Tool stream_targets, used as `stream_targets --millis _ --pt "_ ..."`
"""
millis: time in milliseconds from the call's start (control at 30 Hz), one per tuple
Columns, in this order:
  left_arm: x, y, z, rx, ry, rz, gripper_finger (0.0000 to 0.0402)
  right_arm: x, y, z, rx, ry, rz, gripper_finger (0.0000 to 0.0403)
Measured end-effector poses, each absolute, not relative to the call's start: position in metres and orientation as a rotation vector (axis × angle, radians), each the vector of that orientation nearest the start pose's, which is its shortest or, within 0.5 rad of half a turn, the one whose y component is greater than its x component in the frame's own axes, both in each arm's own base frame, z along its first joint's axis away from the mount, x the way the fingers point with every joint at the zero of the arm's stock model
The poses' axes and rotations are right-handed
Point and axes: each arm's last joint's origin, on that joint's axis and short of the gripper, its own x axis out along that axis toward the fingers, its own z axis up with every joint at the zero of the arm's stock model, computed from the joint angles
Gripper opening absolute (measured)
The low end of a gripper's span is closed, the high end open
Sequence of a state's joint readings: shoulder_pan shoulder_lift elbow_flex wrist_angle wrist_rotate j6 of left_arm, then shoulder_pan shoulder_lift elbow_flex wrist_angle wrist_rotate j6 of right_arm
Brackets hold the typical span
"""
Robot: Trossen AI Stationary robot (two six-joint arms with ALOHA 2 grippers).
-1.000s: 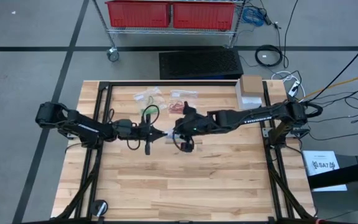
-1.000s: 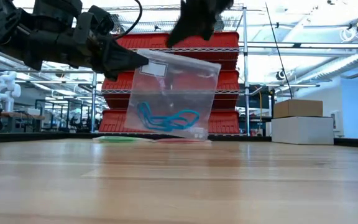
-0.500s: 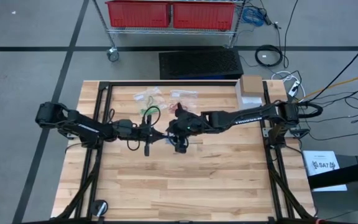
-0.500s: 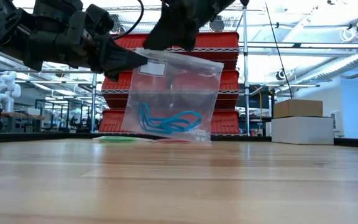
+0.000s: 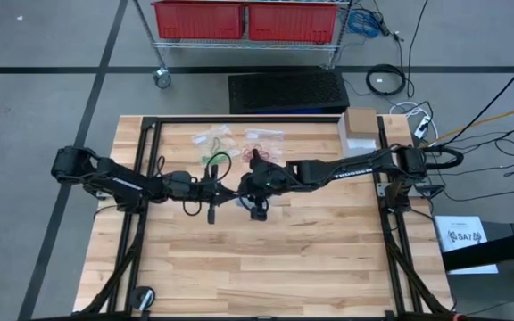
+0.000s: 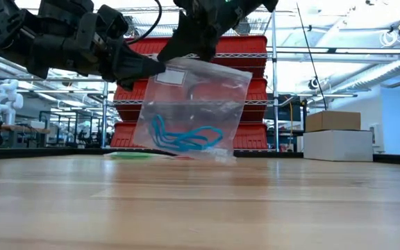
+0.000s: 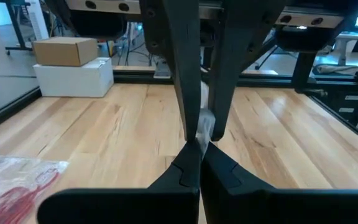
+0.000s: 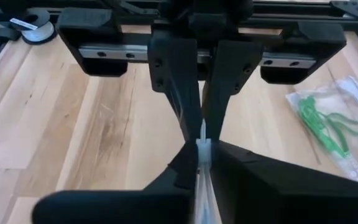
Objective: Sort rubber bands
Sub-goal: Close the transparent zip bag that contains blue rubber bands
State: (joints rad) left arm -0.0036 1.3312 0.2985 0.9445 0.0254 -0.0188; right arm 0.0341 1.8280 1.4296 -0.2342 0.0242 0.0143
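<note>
While both arms meet over the middle of the bench (image 5: 266, 259), the left tool (image 6: 148, 67) pinches one top corner of a clear plastic bag (image 6: 193, 104) and the right tool (image 6: 186, 50) is clamped on its top edge; blue rubber bands (image 6: 182, 137) lie in the bag's bottom. Farther back, bags holding green bands (image 8: 328, 127) and red bands (image 7: 14, 193) rest on the bench.

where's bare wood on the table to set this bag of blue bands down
The near half of the table, below both arms, is bare wood apart from a small round thing at its left corner. The far edge is crowded: bags of green bands and red bands, boxes at right. The left pincer and right pincer hold the clear bag mid-table.
</note>
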Motion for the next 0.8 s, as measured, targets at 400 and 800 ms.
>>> stream_targets --millis 400,800 --pt "0.231 -0.002 0.172 -0.02 0.088 -0.027 0.0 0.403 0.016 0.255 0.011 0.776 -0.004 0.0013" --pt "0.231 -0.001 0.173 -0.021 0.073 -0.024 0.0 0.376 0.015 0.26 0.025 0.963 -0.046 0.0012"
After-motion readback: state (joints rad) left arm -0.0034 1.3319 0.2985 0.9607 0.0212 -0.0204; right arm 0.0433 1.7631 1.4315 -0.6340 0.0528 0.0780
